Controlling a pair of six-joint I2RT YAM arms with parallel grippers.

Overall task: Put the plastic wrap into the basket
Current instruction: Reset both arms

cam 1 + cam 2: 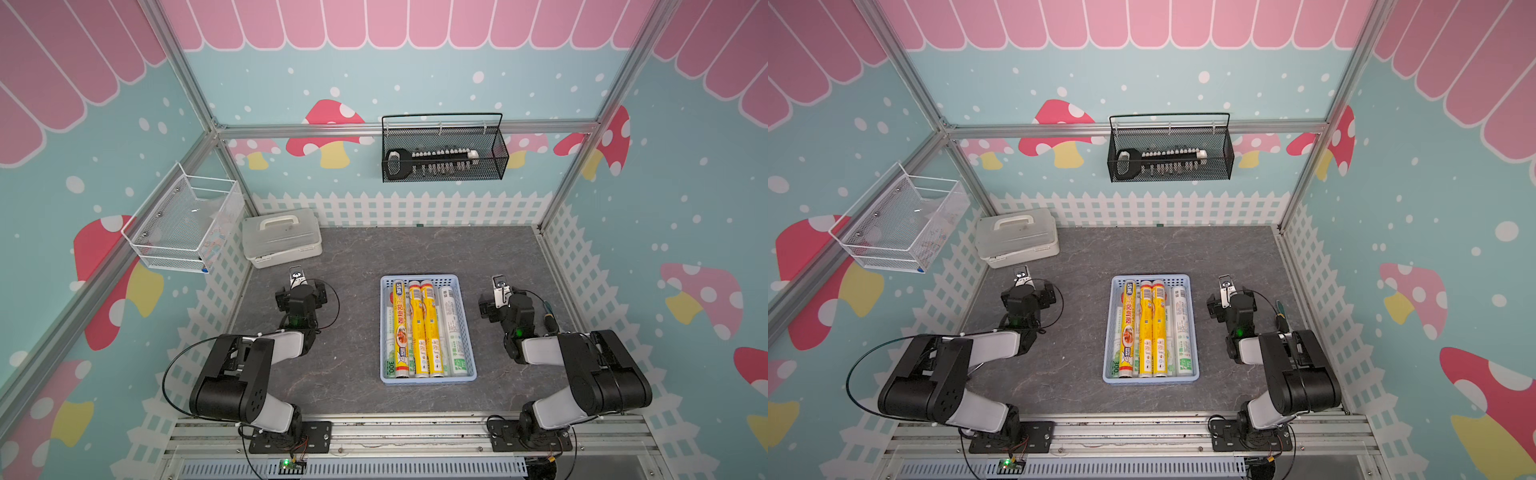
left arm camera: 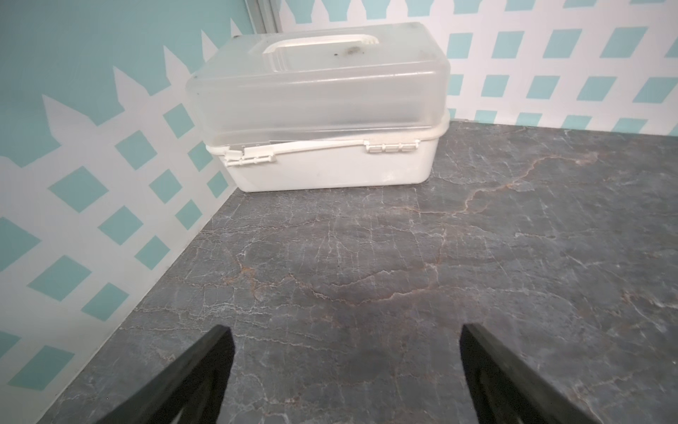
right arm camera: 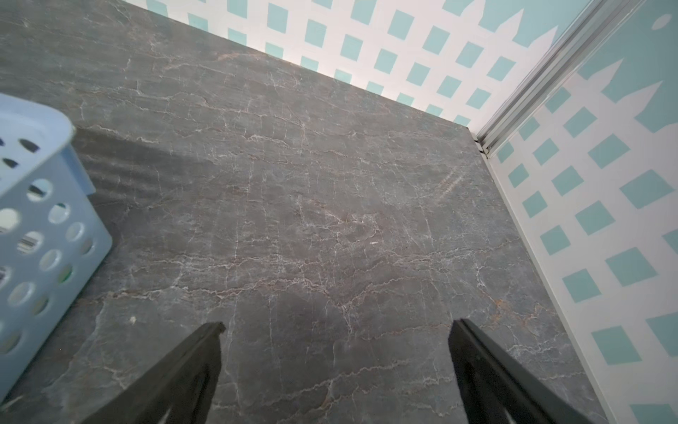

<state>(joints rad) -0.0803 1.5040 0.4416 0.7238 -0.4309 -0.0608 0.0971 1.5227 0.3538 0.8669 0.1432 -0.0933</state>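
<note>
Plastic wrap is all in the basket. The rolls lie lengthwise side by side: three yellow and a white one with a green label on the robot's right. More green-labelled wrap shows underneath at the near left corner. The same layout shows in both top views. No roll is visible on the table. Task looks finished, judging from that.

Left gripper: fingers wide apart, nothing between them, over bare table and facing the box. Right gripper: fingers also wide apart and empty, over bare table, with a basket corner at the edge of its wrist view. Both arms are parked either side of the basket, the left well apart from it, the right close to it.

Risks from here:
- If the right arm swings inward, it could clip the basket wall, shove the basket or jolt the rolls. The cause would be the gripper sitting low and near that corner.
- The leftmost yellow roll seems to ride on the ones below it. A knock could roll or tip it over the low rim.
- If the left arm drives forward, it could hit the box.
- A further grasp attempt inside the basket could lift a roll back out.
</note>
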